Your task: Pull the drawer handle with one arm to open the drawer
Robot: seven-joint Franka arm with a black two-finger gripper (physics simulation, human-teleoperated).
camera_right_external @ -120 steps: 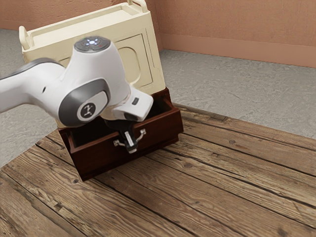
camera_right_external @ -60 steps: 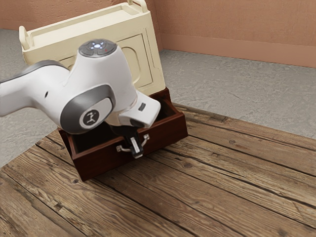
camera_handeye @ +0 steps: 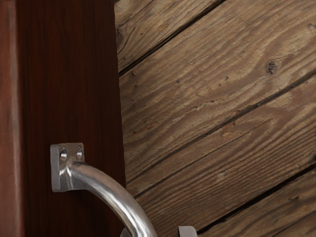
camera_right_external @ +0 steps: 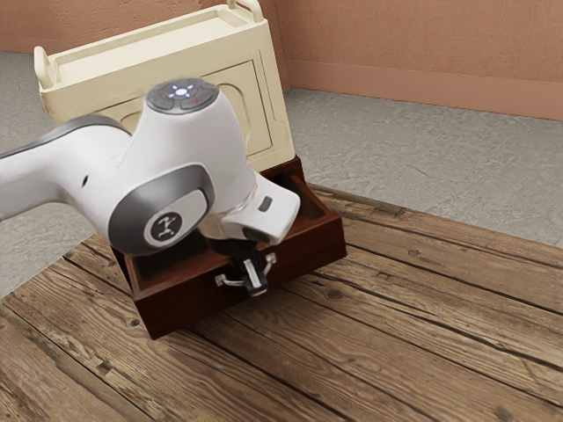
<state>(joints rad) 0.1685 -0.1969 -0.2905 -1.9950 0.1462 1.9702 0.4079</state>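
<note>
Red-brown wood stood out from the cabinet: the deep, open-topped drawer [camera_right_external: 185, 308] was partly open beneath the cream panelled upper body [camera_right_external: 278, 114], above the weathered plank tabletop [camera_right_external: 396, 299]. On its front face sat the curved silver metal handle [camera_handeye: 111, 190], bolted by a small square plate. My black two-finger gripper [camera_right_external: 253, 280] was pinching the handle's bar near mid-span, one finger on the drawer side, the other outside

Main risk, my judgement: slip. The bar was smooth and rounded; a jerk, or a pull off the drawer's own line, could have let it slide through my grip. Sideways drag might have racked the drawer and jammed it. Too long a pull could have brought it off its runners, front tipping to the planks

Pose: white arm [camera_right_external: 53, 167] in from the exterior view's left, bulky wrist joints over the drawer's opening, hand slanting down to the handle. Next pull called for: slow, straight outward, height held level
</note>
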